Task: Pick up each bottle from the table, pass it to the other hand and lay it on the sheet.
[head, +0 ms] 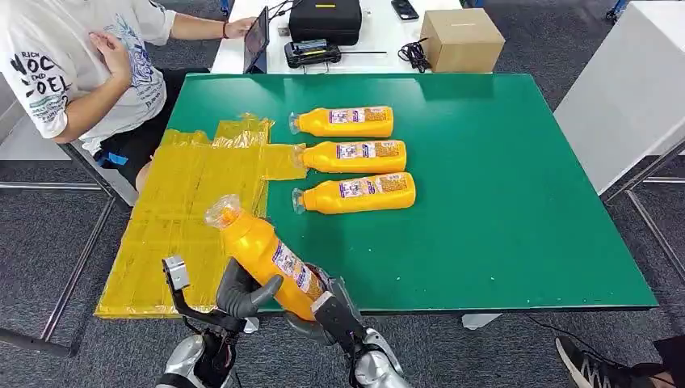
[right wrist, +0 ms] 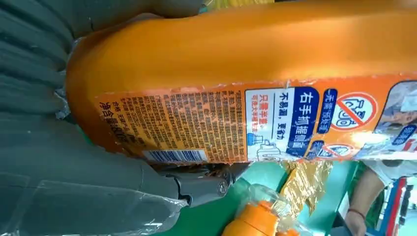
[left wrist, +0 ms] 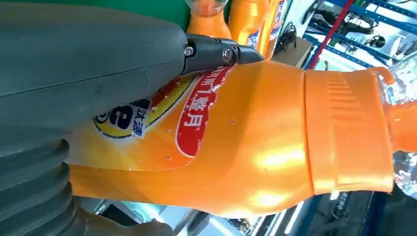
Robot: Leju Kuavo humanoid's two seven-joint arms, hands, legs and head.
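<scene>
— Both hands meet at the near table edge: the right hand (head: 335, 311) is wrapped around the base of an orange plastic bottle with a clear-wrapped cap (head: 262, 252), while the left hand (head: 242, 295) has its thumb and fingers open against the labelled body.

— So it's held by both?

— No, only by the right, tilted, cap pointing toward the crinkled yellow plastic sheet (head: 174, 218).

— How will it handle?

— Probably rigid, fairly heavy if full, and glossy, so slippery. The broad labelled middle seems the safest hold; the narrow neck and its loose film are poor places.

— And farther out?

— Three more orange bottles (head: 355, 156) lie on their sides in a row on the green table (head: 525, 186), caps toward the sheet.
</scene>
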